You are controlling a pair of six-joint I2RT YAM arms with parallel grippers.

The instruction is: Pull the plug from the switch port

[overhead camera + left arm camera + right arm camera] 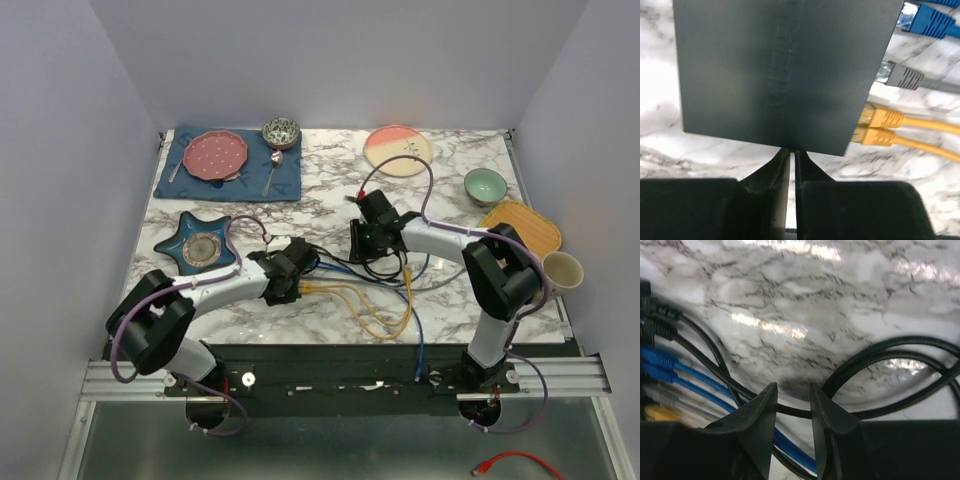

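- The switch [780, 70] is a flat, matte-black rectangular box lying on the white, grey-veined marble table [330, 170], near its front middle. In the left wrist view its smooth top fills most of the picture.
- Along the switch's right-hand edge in that view, plugs sit in a row of sockets: two yellow plugs [879, 126] side by side nearest the camera, then a grey ribbed plug [905, 77], then a blue ribbed plug [935, 22] at the far corner.
- The left gripper [792, 150] is at the near edge of the switch. Its jaws are all but closed, with only a thin slit between the black wedge-shaped fingers [771, 172] and nothing in it.
- The right gripper [792, 387] is low over the table, to the right of the switch. Its jaws stand partly open and clamp nothing.
- A thin, glossy black cable [900, 347] curves past and crosses behind the gap; I cannot tell whether it touches the jaws.
- Blue cables [690, 375] run beside the black ones at the left of the right wrist view.
- From above, yellow cables [375, 305] loop loosely over the marble.
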